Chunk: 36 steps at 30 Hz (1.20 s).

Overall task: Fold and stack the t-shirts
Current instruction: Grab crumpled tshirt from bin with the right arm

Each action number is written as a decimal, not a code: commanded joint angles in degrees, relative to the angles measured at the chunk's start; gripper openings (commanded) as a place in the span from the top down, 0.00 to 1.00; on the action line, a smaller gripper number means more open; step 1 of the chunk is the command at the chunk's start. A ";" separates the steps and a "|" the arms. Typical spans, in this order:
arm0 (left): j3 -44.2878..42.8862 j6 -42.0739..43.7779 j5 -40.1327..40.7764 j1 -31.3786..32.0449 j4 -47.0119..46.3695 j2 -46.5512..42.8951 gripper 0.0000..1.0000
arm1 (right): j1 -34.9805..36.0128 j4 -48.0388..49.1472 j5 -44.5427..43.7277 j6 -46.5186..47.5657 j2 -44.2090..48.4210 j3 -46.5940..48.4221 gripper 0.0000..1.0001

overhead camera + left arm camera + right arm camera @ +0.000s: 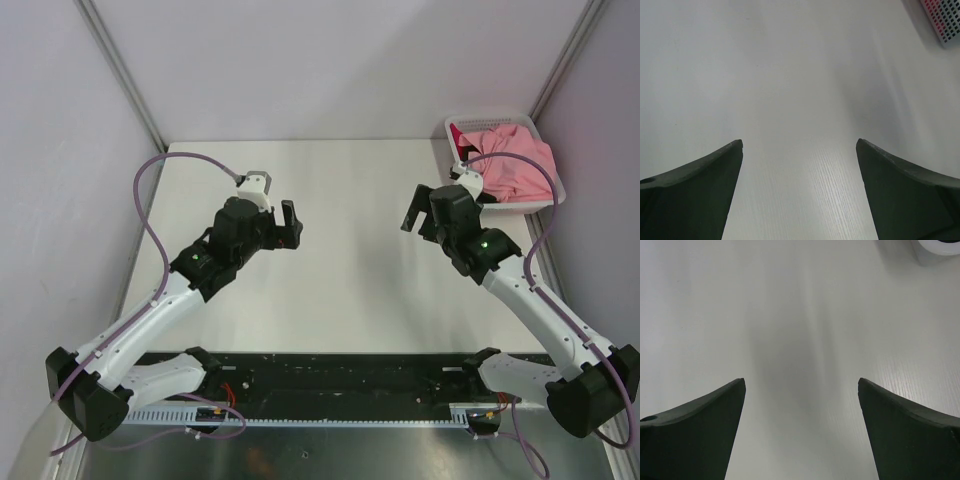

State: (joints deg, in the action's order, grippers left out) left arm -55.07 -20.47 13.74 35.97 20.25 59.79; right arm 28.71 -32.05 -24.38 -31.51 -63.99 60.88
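Both arms hang over the bare middle of the white surface (350, 290), and neither has anything in hand. The left claw (799, 142) stands as wide open as it goes, with only plain tabletop between its dark fingers. The right claw (801, 380) is spread just as wide and is just as empty.

The shirts are not laid out yet. A salmon-pink t-shirt (515, 160) lies bunched in the white basket (497, 119) at the far right corner of the surface, mounded above the rim and spilling a little toward the near side. A darker red strip (461, 136) shows at the basket's left edge; it may be a second shirt, but too little shows to be sure. Some black cloth can be seen in the basket too. The right claw is the nearer of the two, close to the basket's near-left corner, while the left claw is well apart from it.

The cloth looks light, soft and limp, so I judge it will sag and trail rather than hold a shape, and a pinch on one layer may drag up whatever lies tangled beneath. It is not fragile and should not slip much between the fingers. The best hold is probably a raised fold on top of the pink mound, taken from above and clear of the basket wall. Once the shirt is out on the surface, a grip at each shoulder or along the hem should let both claws spread it flat for folding.
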 commanded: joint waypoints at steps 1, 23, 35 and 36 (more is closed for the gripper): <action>0.17 1.01 -0.02 -0.26 -1.81 -0.55 0.01 | 0.29 1.24 -0.81 -0.83 0.37 2.31 0.01; -1.06 1.82 -3.15 -0.27 0.17 -1.04 0.01 | -20.18 19.83 -0.75 7.34 -19.23 18.98 0.01; -1.68 1.55 -5.48 -2.39 0.85 -1.50 0.01 | -35.91 10.52 -5.06 6.23 -47.47 46.43 0.01; -1.87 1.56 -5.65 -2.52 1.11 -1.42 0.00 | -36.44 8.94 -5.76 6.34 -49.84 48.58 0.01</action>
State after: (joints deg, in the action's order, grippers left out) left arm -55.07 -20.36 9.56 34.20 20.82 59.27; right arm -5.98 -17.37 -26.20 -25.28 -106.67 101.10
